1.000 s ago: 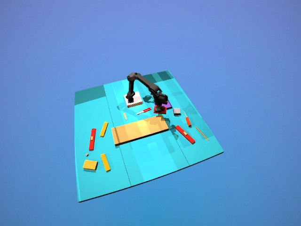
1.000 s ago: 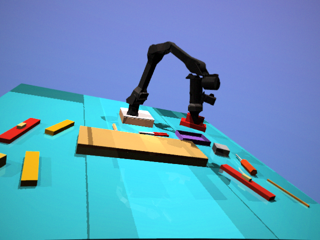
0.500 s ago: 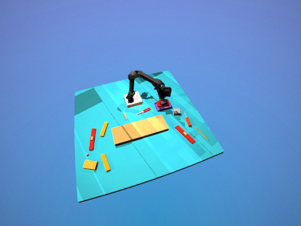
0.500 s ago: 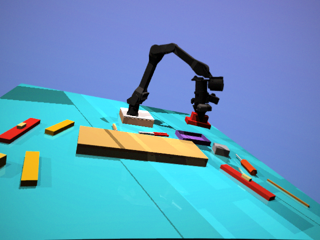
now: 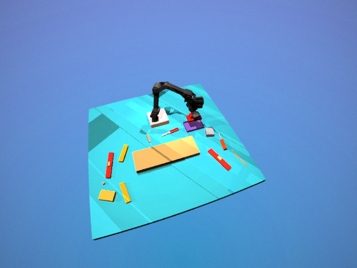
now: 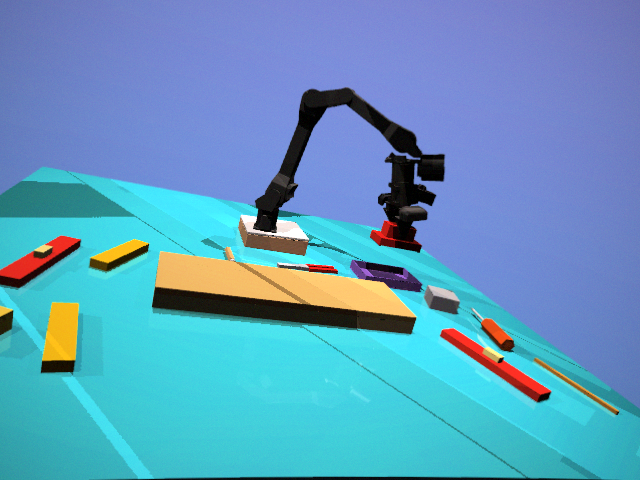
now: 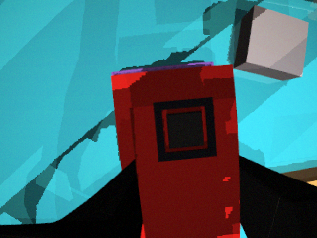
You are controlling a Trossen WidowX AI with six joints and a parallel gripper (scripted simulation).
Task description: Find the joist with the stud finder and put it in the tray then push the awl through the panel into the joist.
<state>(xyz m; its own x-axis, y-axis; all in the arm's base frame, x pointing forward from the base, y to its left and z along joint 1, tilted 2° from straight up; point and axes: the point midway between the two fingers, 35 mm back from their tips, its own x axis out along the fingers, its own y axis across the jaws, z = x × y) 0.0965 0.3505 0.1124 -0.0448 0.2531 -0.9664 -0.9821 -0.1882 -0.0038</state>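
My gripper (image 5: 194, 115) (image 6: 404, 226) (image 7: 180, 159) is shut on the red stud finder (image 5: 189, 117) (image 6: 381, 237) (image 7: 188, 198) and holds it upright above the purple tray (image 5: 188, 130) (image 6: 393, 282). In the wrist view, the stud finder hides nearly all of the tray, and its square screen is dark. The tan floor panel (image 5: 165, 155) (image 6: 258, 284) lies in front of the arm; its top shows no clear hole. The awl (image 5: 148, 138) (image 6: 230, 254), with a tan handle, lies between the arm's base and the panel, partly hidden behind the panel in the exterior view.
A red-handled tool (image 5: 173, 130) (image 6: 321, 268) lies between tray and panel. A grey block (image 5: 209, 132) (image 6: 442, 299) (image 7: 274, 42) is beside the tray. An orange screwdriver (image 5: 223, 144) (image 6: 497, 334), a red level (image 5: 218, 159) and a thin rod (image 5: 239, 158) lie right; several yellow and red pieces lie left.
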